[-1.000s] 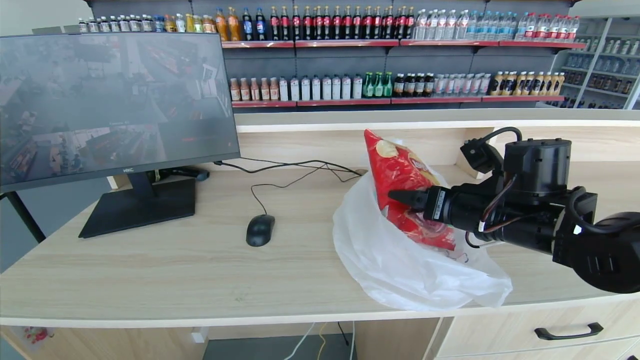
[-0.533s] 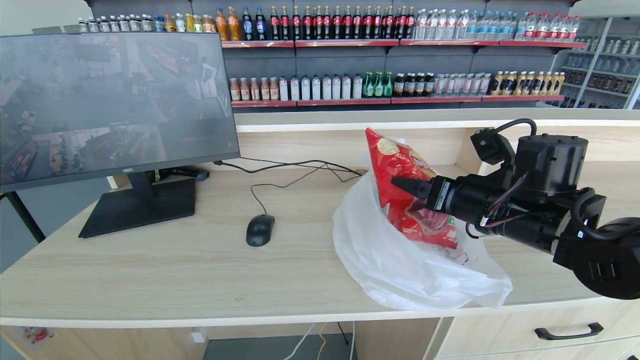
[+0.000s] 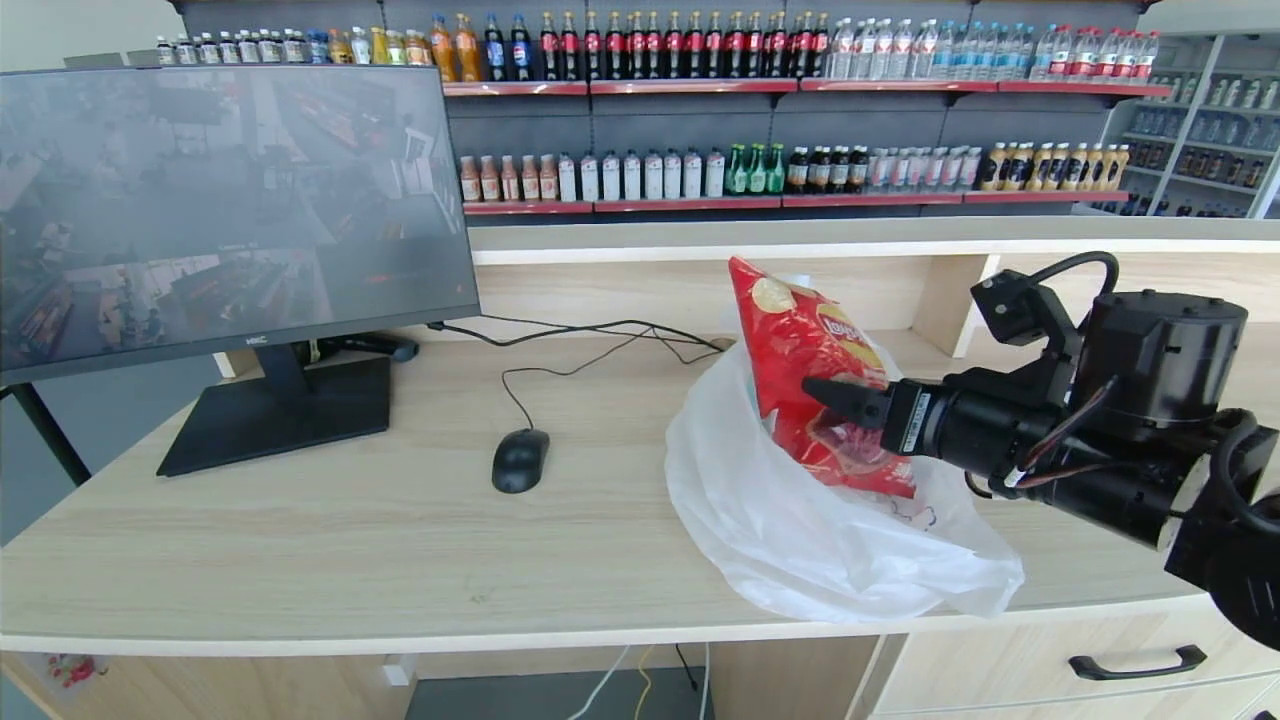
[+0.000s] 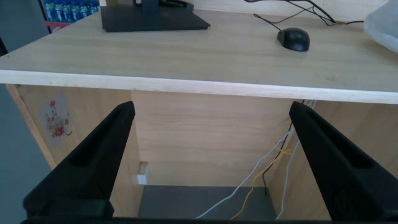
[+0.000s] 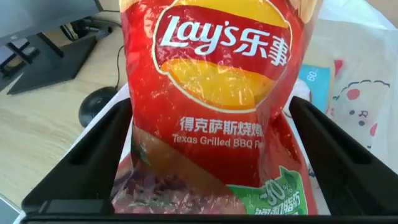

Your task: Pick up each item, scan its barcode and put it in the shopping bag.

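Observation:
A red bag of chips (image 3: 800, 345) stands tilted in the mouth of the white plastic shopping bag (image 3: 800, 545) on the right of the wooden counter (image 3: 350, 540). My right gripper (image 3: 845, 400) is open at the chips' right side, low on the packet. In the right wrist view its two fingers stand wide on either side of the chips (image 5: 217, 124), with the shopping bag (image 5: 357, 93) behind. My left gripper (image 4: 211, 112) hangs open with nothing in it, in front of the counter's front edge (image 4: 199, 87).
A monitor (image 3: 220, 210) on its stand fills the counter's left. A black mouse (image 3: 520, 460) and its cable lie mid-counter. A raised ledge runs along the back, with shelves of bottles beyond. A drawer handle (image 3: 1135, 665) sits under the counter's right end.
My right arm has drawn back to the right and slightly up, away from the chips. The chips stay standing in the shopping bag.

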